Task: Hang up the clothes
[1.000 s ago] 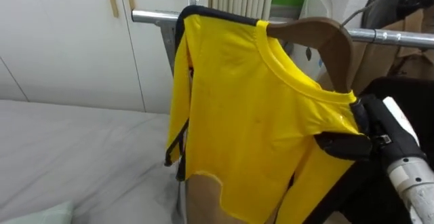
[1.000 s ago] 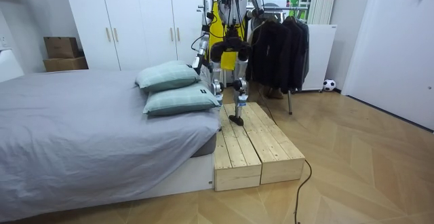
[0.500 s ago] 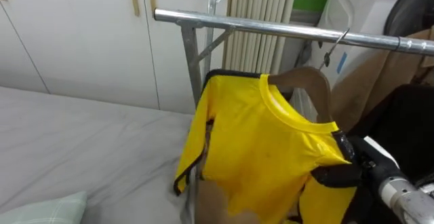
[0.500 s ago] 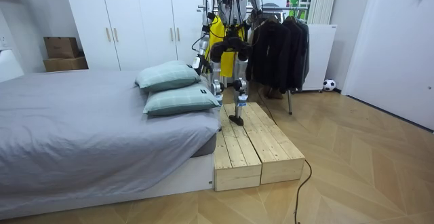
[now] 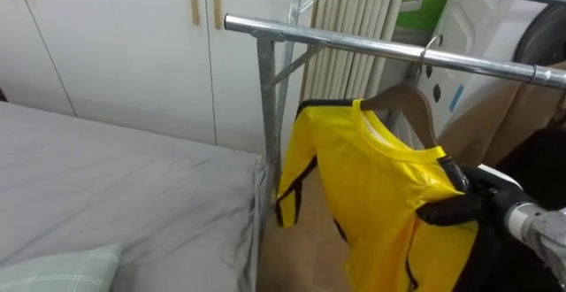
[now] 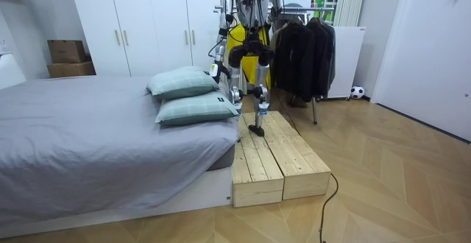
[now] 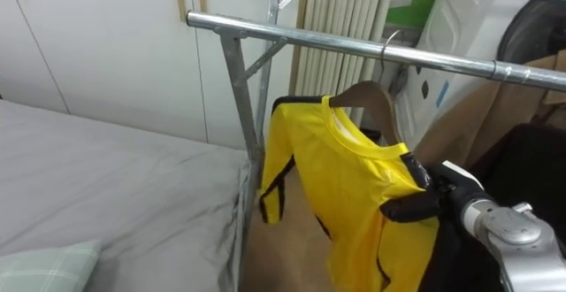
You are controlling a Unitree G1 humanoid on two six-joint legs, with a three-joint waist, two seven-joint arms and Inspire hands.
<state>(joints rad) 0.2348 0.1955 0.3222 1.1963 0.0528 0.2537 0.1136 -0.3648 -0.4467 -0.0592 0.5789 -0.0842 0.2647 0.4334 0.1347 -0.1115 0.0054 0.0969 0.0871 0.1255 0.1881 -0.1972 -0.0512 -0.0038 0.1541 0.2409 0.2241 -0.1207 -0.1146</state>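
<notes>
A yellow shirt (image 5: 380, 195) with black trim hangs on a wooden hanger (image 5: 409, 104). The hanger's wire hook (image 5: 430, 46) sits at the silver rail (image 5: 354, 44) of the clothes rack. My right hand (image 5: 460, 205) comes in from the lower right and is shut on the shirt's near shoulder, over the hanger's end. The same hand (image 7: 423, 203) and shirt (image 7: 349, 181) appear in the right eye view. In the room view I stand on a wooden platform (image 6: 276, 162) facing the rack, and my left hand (image 6: 214, 68) hangs low at my side.
The rack's upright post (image 5: 266, 142) stands just left of the shirt. Dark garments (image 5: 544, 155) hang at the rail's right end. A grey bed (image 5: 115, 195) with a pale green pillow (image 5: 53, 270) lies to my left. White wardrobe doors (image 5: 133, 44) and a cream curtain are behind.
The shirt and hanger have come down from in front of the rail to below it, with the hook now at the rail. My right hand followed, keeping its hold. The view shifted too.
</notes>
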